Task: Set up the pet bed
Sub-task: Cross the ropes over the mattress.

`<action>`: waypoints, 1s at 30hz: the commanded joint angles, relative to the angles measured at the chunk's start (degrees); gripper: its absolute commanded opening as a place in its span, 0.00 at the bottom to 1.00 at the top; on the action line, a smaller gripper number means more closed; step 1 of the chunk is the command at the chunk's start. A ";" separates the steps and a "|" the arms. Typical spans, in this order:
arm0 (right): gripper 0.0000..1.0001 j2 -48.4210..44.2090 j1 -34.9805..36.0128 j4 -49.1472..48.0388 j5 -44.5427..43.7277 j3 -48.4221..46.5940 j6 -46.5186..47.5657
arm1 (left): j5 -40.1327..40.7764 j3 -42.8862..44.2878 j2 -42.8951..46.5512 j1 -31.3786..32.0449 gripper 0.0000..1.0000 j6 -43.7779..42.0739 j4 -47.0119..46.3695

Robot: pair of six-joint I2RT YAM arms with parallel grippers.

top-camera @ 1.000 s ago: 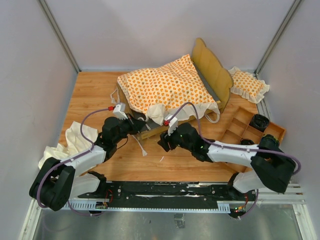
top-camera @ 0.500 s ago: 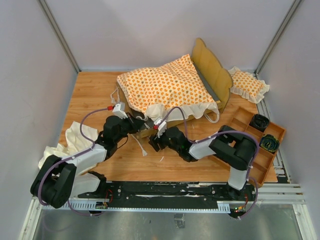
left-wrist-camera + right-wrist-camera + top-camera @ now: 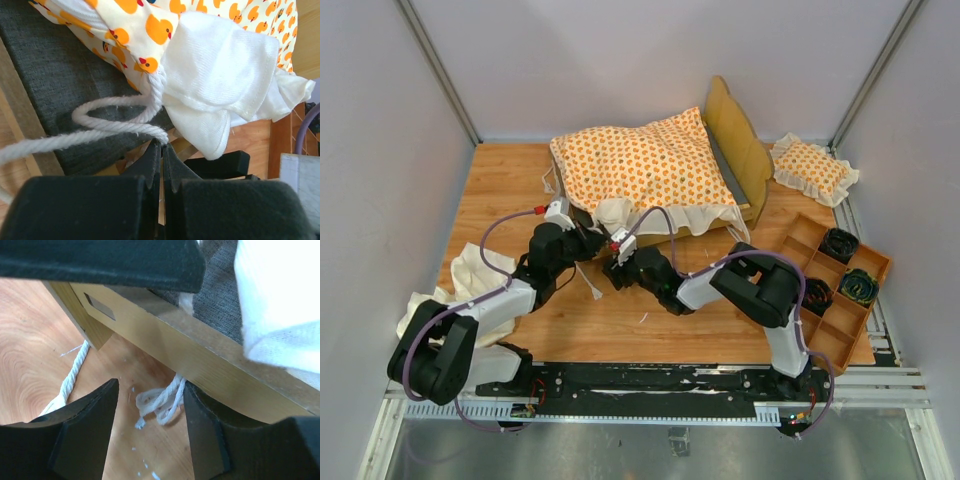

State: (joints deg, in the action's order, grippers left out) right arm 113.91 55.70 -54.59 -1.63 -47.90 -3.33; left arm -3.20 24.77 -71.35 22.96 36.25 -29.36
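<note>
Taking the wooden foot rail as the landmark, the plain cream cloth lies well off to its left on the table, out of play. Just left of the rail's near corner, the left gripper sits with its jaws pressed together. Its tips touch a loop of the tie string, which comes out of the cushion's corner and lies across the grey fabric base. I cannot tell whether any strand is actually pinched. The cushion rests on top of the frame, and its ruffled corner spills over the rail toward both arms. Its long axis runs along the rail, left to right, to the headboard. Just below the rail, on the near side, the right gripper stands wide apart and holds nothing. A frayed string end hangs out from under the rail, directly between its two fingers, with a second cord trailing on the table beyond its left finger. The next move probably turns on this: the loose end lies straight ahead of the right gripper and tucked under the rail. That arm is therefore the nearer one to take it, while the left arm is placed above, at the cushion corner. Far to the right of the rail, past the headboard, the small pillow lies apart.
</note>
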 commanded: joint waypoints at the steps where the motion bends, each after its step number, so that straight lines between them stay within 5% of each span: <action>1: 0.53 3.30 0.02 -4.73 -3.66 -2.75 -2.38 | 1.12 -0.02 0.73 -0.28 0.00 0.92 -0.20; 3: 0.43 3.77 0.02 -4.87 -4.37 -2.28 -2.96 | 2.21 -0.56 1.43 -0.23 0.07 2.17 0.65; 7: 0.03 2.92 0.02 -4.99 -4.29 -0.32 -3.06 | 4.52 0.12 3.74 -0.23 0.28 2.67 6.67; 8: 0.01 2.11 0.10 -5.09 -4.08 0.66 -3.08 | 5.19 0.76 4.62 -0.33 0.32 2.66 8.87; 12: 0.00 -3.73 0.02 -4.94 -1.74 5.81 -3.13 | 9.20 4.40 9.64 -0.37 0.45 1.82 19.98; 19: 0.00 -10.30 0.15 -2.26 2.00 13.12 -5.43 | 19.46 6.78 16.03 -2.19 0.45 -1.34 31.28; 30: 0.00 -15.88 2.52 -0.52 5.18 17.47 -8.26 | 5.81 0.87 12.02 -11.80 0.36 -5.21 24.32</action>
State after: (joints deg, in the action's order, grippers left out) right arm 101.97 56.60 -54.78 2.46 -31.86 -9.72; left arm 8.36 28.91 -57.67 11.81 33.61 -0.47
